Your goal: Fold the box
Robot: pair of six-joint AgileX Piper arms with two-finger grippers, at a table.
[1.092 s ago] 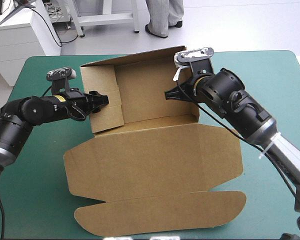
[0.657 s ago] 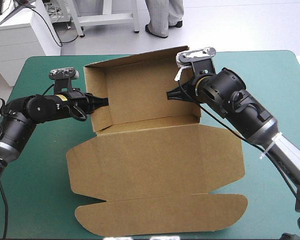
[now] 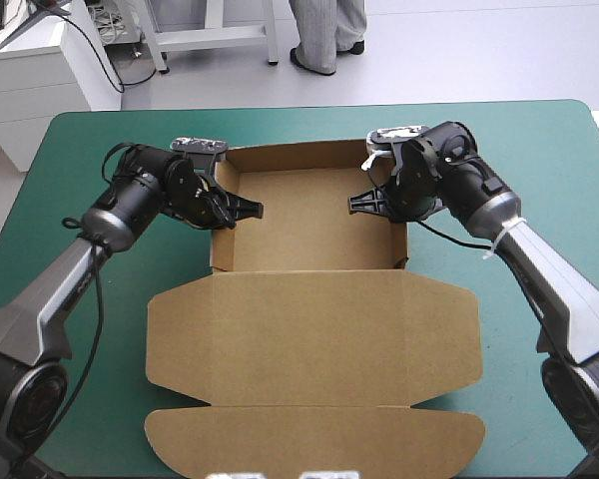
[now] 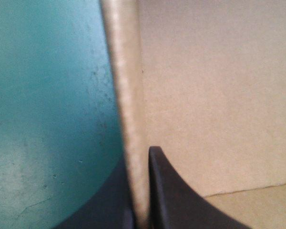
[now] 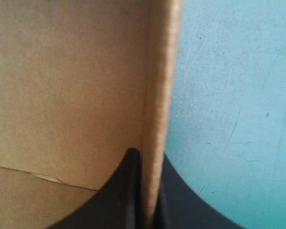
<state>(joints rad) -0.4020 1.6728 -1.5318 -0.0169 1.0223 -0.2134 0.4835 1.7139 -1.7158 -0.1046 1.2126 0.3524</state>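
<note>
The brown box (image 3: pixel 309 215) is held as an open tray above the 12 o'clock half of the teal-green table (image 3: pixel 90 319). Its walls are raised at 9, 12 and 3 o'clock, and its lid (image 3: pixel 314 334) lies flat toward 6 o'clock. A round-ended tuck flap (image 3: pixel 314 439) runs along the lid's near edge, close to the table's 6 o'clock edge.

The left hand (image 3: pixel 242 210) comes in from 9 o'clock and pinches the tray's 9 o'clock wall (image 3: pixel 221 225) — its black fingers are all but closed with the board between them. The right hand (image 3: pixel 365 203) comes in from 3 o'clock and clamps the 3 o'clock wall (image 3: pixel 400 225) the same way.

In the left wrist view the left hand (image 4: pixel 139 164) has one finger on the tray's inner side and one on the outer side. The wall's top edge runs straight ahead from between them, with the teal-green cover on the outer side and brown board on the inner side, where a fold line shows beside the inner finger.

The right wrist view mirrors this — the right hand (image 5: pixel 149 157) straddles its wall edge, brown board inside, cover outside, and a fold line with a pale scuff beside the inner finger
</note>
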